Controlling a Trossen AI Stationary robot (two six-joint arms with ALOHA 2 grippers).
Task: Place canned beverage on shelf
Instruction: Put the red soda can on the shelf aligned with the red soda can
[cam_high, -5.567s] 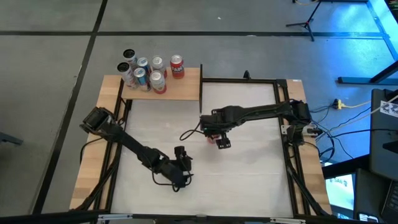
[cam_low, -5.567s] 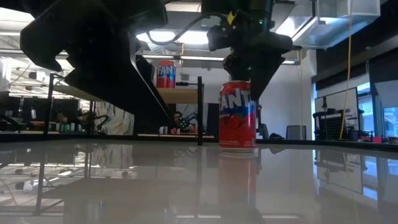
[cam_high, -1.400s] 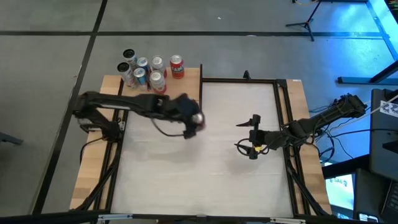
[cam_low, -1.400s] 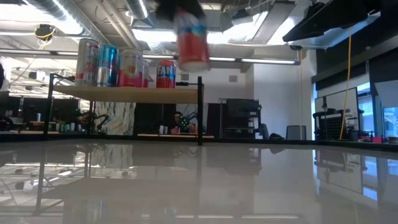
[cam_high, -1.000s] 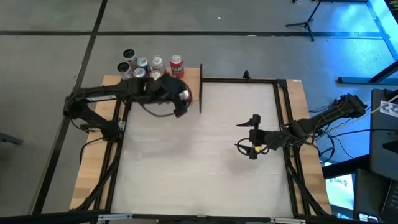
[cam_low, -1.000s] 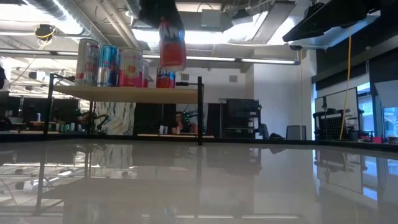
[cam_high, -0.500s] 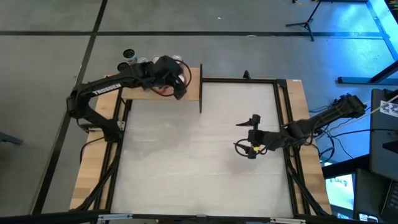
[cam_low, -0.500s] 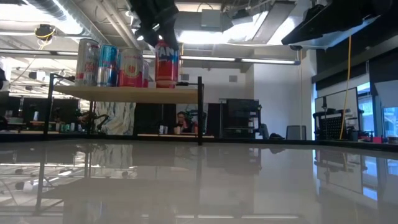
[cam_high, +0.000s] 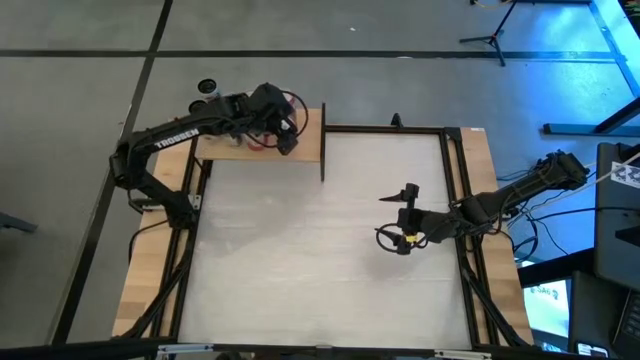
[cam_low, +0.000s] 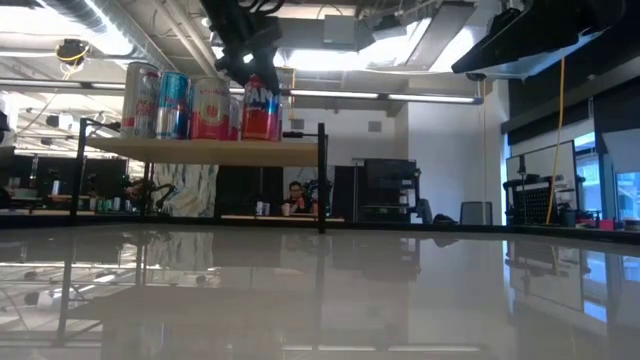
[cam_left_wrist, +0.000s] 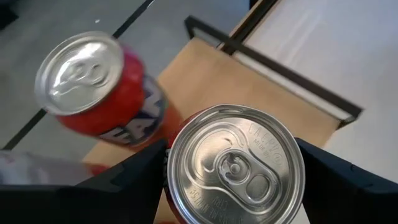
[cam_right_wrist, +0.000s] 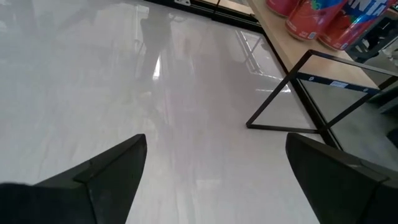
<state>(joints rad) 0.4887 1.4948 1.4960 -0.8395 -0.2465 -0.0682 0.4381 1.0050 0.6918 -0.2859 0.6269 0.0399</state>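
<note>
The shelf (cam_high: 306, 140) is a tan board with a black edge at the table's far left corner; in the low view the shelf (cam_low: 200, 151) stands raised. Several cans (cam_low: 175, 104) stand on it. My left gripper (cam_high: 279, 126) is over the shelf, shut on a red canned beverage (cam_low: 262, 112), whose silver top (cam_left_wrist: 236, 165) fills the left wrist view. Close beside it stands another red can (cam_left_wrist: 93, 87). My right gripper (cam_high: 404, 236) hangs open over the right half of the table, nothing between its fingers (cam_right_wrist: 99, 180). My left gripper pinches the canned beverage between its two fingers (cam_left_wrist: 127, 183), one on each side of the can's upper wall just under the rim (cam_left_wrist: 169, 171). The fingers come slanting down from the table's left. The can is upright, its base level with the shelf board; whether it rests there I cannot tell.
A black upright post (cam_high: 322, 150) marks the shelf's right end beside the white tabletop (cam_high: 330, 270). More cans (cam_high: 207, 89) show at the shelf's far left. Black frame rails (cam_high: 385, 128) run along the table's far edge. A person (cam_low: 295, 195) sits in the room beyond.
My left gripper has carried the can toward the table's far left, from the shelf's near edge to over the board, and down. The can, tilted and high a second ago, now stands upright at shelf level next to the other red can.
</note>
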